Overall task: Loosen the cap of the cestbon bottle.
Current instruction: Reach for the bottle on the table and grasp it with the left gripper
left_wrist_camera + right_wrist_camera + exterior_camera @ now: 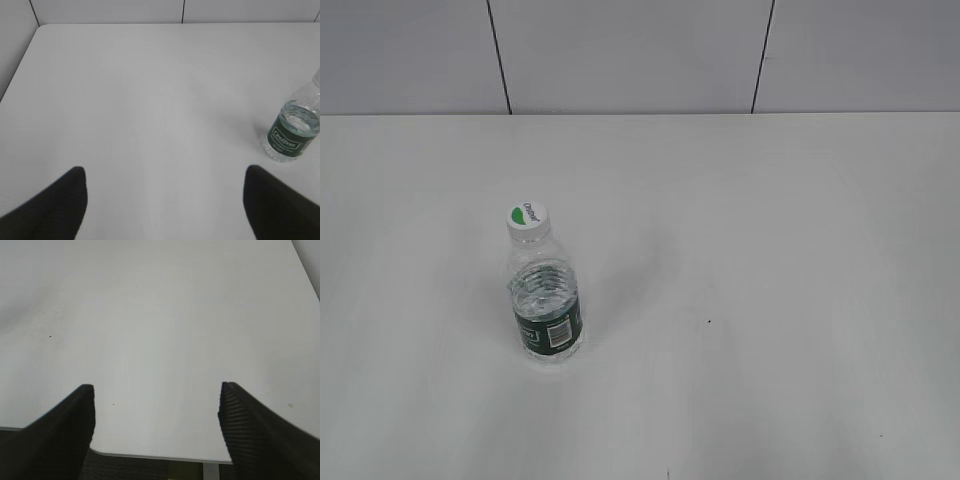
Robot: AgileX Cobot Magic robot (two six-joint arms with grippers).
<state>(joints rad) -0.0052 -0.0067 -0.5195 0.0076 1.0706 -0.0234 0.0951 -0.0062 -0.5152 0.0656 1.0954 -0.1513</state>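
Right end effector [156,412]: nearest in the right wrist view, its two dark ribbed fingers [255,430] spread wide apart, nothing between them, hovering over the near edge of the counter [165,320]
Left end effector [165,200]: fingers [55,205] wide apart and holding nothing, above bare counter surface
Cestbon bottle [546,300]: stands upright on the counter, left of centre in the exterior view; in the left wrist view it sits at the right edge, well apart from the left end effector, and is cut off at the neck
Label: dark green band around the lower body, white patch facing the exterior camera
Cap [527,218]: white with a green half-circle on top, seated on the bottle neck
Wall [630,50]: pale panels with dark seams behind the counter
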